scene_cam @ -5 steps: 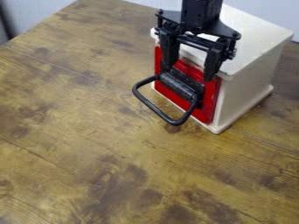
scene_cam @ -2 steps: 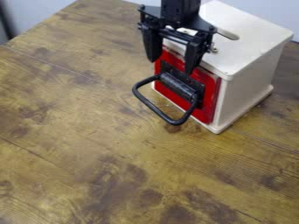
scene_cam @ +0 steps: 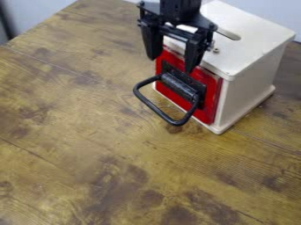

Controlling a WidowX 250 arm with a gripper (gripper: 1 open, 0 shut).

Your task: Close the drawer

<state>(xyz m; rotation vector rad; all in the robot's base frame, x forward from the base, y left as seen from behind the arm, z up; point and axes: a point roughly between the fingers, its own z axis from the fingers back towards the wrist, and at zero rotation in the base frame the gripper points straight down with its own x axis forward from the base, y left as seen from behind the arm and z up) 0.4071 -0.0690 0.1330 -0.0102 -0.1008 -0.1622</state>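
hovering over the drawer [scene_cam: 188, 85], which sits nearly flush in the wooden casing [scene_cam: 252, 66], my claw [scene_cam: 173, 54] hangs open and empty. descending carelessly, i'd likely snag the wire handle [scene_cam: 163, 104] and tug it outward.

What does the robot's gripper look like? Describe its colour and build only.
The gripper is all black, with two long, thin fingers hanging from an open, frame-like body of bars and linkages. No cables, markings or labels can be made out at this resolution.

drawer [scene_cam: 194, 88] red – handle [scene_cam: 159, 103] black | casing [scene_cam: 253, 61] cream | table [scene_cam: 83, 149] brown
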